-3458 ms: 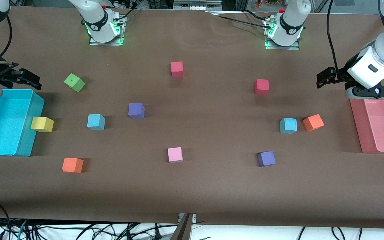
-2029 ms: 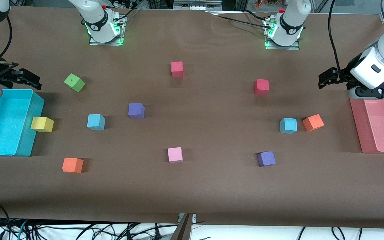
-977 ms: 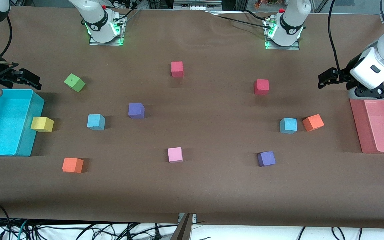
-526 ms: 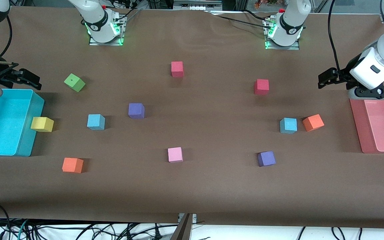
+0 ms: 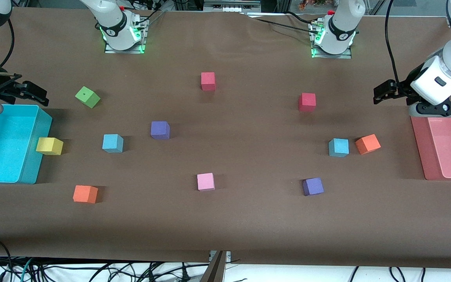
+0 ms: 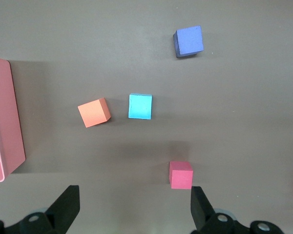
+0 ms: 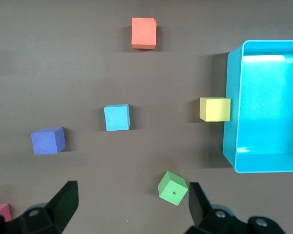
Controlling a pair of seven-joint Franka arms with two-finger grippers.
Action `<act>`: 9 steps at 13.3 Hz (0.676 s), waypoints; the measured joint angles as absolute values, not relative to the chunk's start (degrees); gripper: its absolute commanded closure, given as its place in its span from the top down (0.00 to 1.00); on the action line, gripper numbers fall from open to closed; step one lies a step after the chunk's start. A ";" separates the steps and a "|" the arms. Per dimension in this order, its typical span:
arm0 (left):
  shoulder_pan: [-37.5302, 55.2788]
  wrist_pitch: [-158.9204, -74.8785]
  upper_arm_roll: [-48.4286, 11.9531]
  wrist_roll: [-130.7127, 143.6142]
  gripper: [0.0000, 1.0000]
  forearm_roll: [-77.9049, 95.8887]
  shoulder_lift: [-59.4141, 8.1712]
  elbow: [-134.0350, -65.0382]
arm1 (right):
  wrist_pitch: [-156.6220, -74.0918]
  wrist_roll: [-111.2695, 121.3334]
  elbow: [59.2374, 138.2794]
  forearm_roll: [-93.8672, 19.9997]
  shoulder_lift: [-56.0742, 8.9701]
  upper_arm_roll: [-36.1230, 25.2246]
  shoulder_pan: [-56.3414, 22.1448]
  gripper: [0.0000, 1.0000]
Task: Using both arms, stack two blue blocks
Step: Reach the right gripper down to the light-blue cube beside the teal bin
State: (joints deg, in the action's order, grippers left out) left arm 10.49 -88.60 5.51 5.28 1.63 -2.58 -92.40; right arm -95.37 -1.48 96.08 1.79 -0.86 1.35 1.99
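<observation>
no readable writing; cubes (image 5: 112, 143) unmarked but for a small dark dot on the green one

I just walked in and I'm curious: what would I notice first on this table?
Bright foam cubes dot the brown table, with two blue blocks far apart. A big cyan bin sits at the right arm's end, a pink tray at the left arm's end. Each arm's open tool, left and right, hovers by its bin.

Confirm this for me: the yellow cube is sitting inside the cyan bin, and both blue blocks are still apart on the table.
Not quite. The yellow cube sits on the table against the outer wall of the cyan bin, not inside it; the right wrist view shows this plainly. The rest holds: the two blue blocks lie apart on the table, one toward each arm's end.
</observation>
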 measured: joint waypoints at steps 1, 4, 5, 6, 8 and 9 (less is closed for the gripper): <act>10.48 -88.60 5.51 5.28 1.00 1.63 -2.58 -92.40 | -95.54 -1.29 96.15 1.79 -1.13 1.36 1.99 1.00; 10.48 -88.61 5.51 5.28 1.00 1.63 -2.58 -92.44 | -95.55 1.63 96.66 1.79 -3.95 1.62 1.76 1.00; 10.48 -88.61 5.51 5.28 1.00 1.63 -2.58 -92.45 | -95.61 1.85 96.81 1.79 -5.75 1.79 1.38 1.00; 10.48 -88.61 5.51 5.28 1.00 1.63 -2.58 -92.47 | -96.02 1.93 96.85 1.79 -7.71 1.96 0.77 1.00; 10.48 -88.68 5.53 5.28 1.00 1.63 -2.58 -92.57 | -98.35 1.86 97.00 1.75 -12.05 2.06 -1.11 1.00; 10.47 -88.80 5.56 5.28 1.00 1.63 -2.58 -92.71 | -100.09 1.44 97.13 1.73 -14.29 2.10 -2.08 1.00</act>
State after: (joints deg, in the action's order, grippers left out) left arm 10.47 -88.80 5.56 5.28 1.63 -2.58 -92.71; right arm -100.09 1.44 97.13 1.73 -14.29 2.10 -2.08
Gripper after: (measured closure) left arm 0.000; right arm 0.000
